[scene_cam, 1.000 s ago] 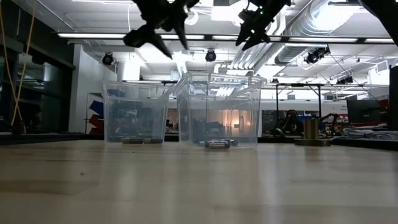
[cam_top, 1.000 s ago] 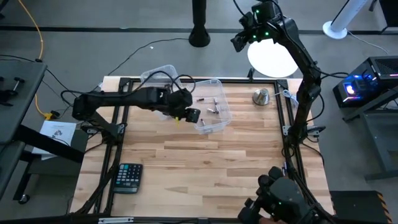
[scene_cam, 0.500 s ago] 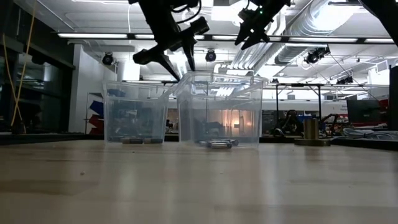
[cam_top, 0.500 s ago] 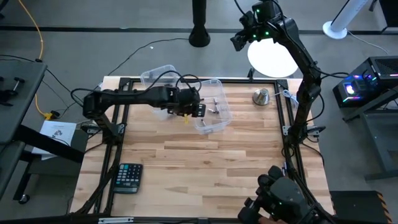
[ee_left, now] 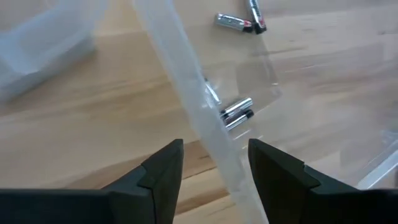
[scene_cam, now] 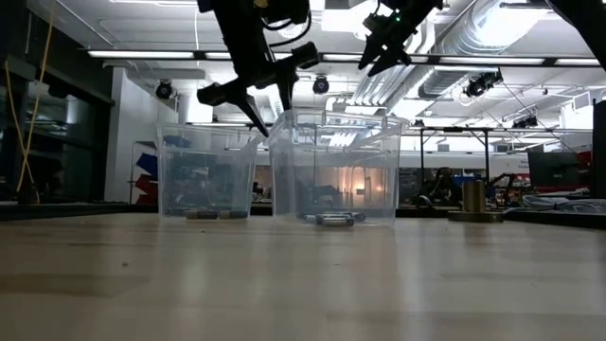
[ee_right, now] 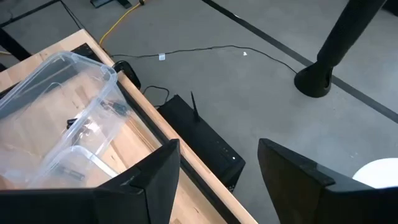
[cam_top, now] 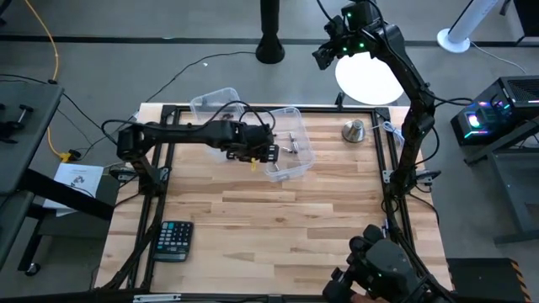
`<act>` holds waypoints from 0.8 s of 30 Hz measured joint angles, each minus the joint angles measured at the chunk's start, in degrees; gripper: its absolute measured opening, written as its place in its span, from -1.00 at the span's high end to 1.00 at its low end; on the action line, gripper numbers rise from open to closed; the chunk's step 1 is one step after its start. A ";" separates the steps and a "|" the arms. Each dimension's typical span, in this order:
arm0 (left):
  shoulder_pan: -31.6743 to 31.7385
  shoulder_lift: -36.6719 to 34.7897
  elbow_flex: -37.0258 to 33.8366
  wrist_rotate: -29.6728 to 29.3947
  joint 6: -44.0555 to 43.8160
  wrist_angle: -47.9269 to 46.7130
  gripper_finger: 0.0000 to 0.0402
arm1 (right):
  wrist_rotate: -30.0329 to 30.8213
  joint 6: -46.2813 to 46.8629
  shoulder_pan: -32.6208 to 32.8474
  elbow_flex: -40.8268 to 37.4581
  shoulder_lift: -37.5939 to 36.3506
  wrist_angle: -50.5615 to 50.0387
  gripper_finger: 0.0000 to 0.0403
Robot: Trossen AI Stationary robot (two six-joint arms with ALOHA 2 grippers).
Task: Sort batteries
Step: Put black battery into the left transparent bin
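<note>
Two clear plastic bins stand side by side near the table's far edge: the left bin (cam_top: 213,101) and the right bin (cam_top: 289,151). Several batteries (ee_left: 236,114) lie on the right bin's floor, and more batteries (scene_cam: 214,215) lie in the left bin. My left gripper (cam_top: 263,154) is open above the right bin's left wall (ee_left: 208,134), one finger on each side of the rim; I see no touch. My right gripper (ee_right: 217,180) is open, raised high beyond the table's far edge (cam_top: 324,52).
A round silver bell-shaped object (cam_top: 353,130) stands at the far right of the table. A black calculator (cam_top: 174,240) lies at the near left corner. Bare wood (cam_top: 278,227) fills the middle and near part. Cables and a black pole base (ee_right: 314,81) lie on the floor beyond.
My left gripper has come down from above the gap between the bins to the right bin's rim, shifting a little toward the table's right and turning about its wrist. It has stayed open. The bins and batteries have kept their places.
</note>
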 joint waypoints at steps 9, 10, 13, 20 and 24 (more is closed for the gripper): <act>-2.07 1.80 0.00 -0.21 6.47 4.46 0.87 | -6.02 0.64 0.00 0.00 0.00 0.00 -0.05; -2.36 1.46 0.00 -0.39 7.50 4.64 0.90 | -6.83 0.63 0.00 0.00 0.00 0.00 -0.05; -3.09 0.08 0.34 -1.14 8.38 2.68 0.89 | -10.92 0.64 0.00 0.00 0.00 -0.62 -0.05; -3.10 -4.97 0.37 -8.76 11.44 -3.77 0.90 | -17.07 -0.91 2.63 0.00 0.00 -8.09 -0.05; -3.17 -7.48 0.35 -16.45 13.61 -7.41 0.90 | -17.16 -0.59 7.14 0.00 0.00 -8.54 -0.05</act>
